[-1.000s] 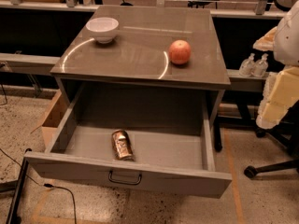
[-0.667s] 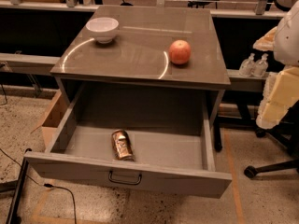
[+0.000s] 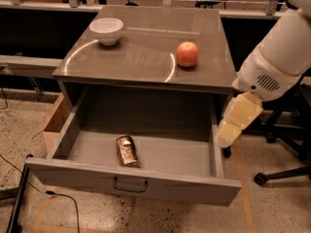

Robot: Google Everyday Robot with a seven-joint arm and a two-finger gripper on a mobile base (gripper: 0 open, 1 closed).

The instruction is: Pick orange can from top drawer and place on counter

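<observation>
The orange can (image 3: 127,151) lies on its side on the floor of the open top drawer (image 3: 170,154), left of centre and near the front wall. The counter (image 3: 146,47) is the glossy top of the cabinet above it. My gripper (image 3: 229,132), a pale yellow piece at the end of the white arm, hangs at the drawer's right wall, well to the right of the can and above the drawer rim. It holds nothing that I can see.
A white bowl (image 3: 106,30) stands at the counter's back left and a red apple (image 3: 187,54) at its right. A cardboard box (image 3: 52,123) sits on the floor left of the drawer. Office chair bases (image 3: 279,171) stand at the right, and cables lie at the lower left.
My arm has swung left and down from beside the cabinet to the drawer's right wall. The can, the bowl and the apple have not moved.
</observation>
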